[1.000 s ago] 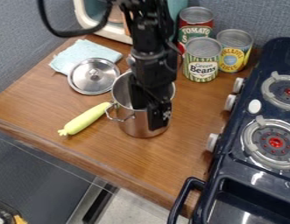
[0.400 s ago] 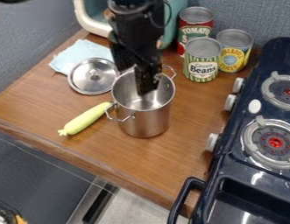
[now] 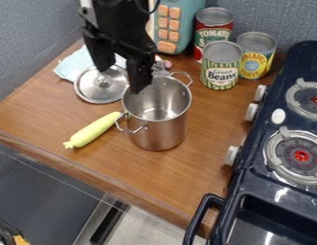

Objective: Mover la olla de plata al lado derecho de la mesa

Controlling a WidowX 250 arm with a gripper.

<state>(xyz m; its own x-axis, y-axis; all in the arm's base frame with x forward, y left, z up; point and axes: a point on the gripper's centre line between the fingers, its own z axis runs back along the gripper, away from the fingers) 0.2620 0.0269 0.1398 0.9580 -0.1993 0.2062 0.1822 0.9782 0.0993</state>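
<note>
Camera view shows the black gripper (image 3: 121,80), angular fingers spread, near the shiny, cylindrical metal pot (image 3: 158,131) on the wood-grained surface (image 3: 202,153).

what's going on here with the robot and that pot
A robot arm has its open gripper over the far left rim of the silver pot, and it isn't holding anything. The pot stands upright near the middle of the table, between the yellow toy and the stove, with its lid lying separately to the left. The job is to get the pot to the table's right side, and it isn't there yet.
</note>
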